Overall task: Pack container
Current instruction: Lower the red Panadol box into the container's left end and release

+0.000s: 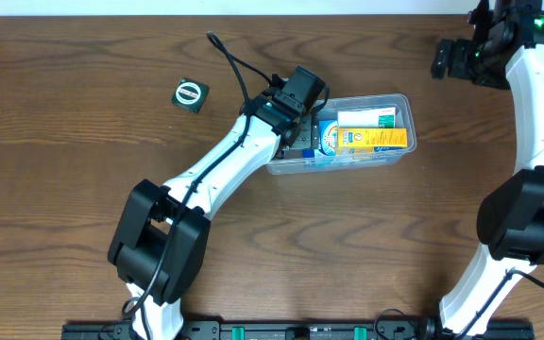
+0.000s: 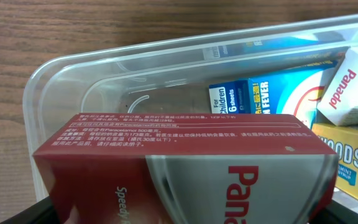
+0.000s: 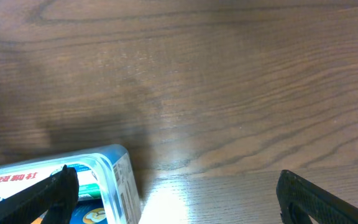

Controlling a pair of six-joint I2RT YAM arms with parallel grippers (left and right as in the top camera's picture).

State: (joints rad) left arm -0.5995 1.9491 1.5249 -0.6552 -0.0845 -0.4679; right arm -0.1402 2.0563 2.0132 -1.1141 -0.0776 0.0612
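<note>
Container (image 1: 399, 102) on desk (image 1: 55, 179), directly beneath left pincer (image 1: 300, 123), far off from right pincer (image 1: 456, 59)
Left clamped on red box (image 2: 166, 143), poised over bare end short of blue box (image 2: 253, 96), likely to fill that gap; right splayed empty, kept clear of the packing

A small dark-green square item (image 1: 191, 94) with a white ring on top is laid flat on the wood-grained tabletop (image 1: 64, 189), towards ten o'clock. A red-and-silver box (image 2: 185, 174) is seen close up at six o'clock in the left wrist view.
</note>
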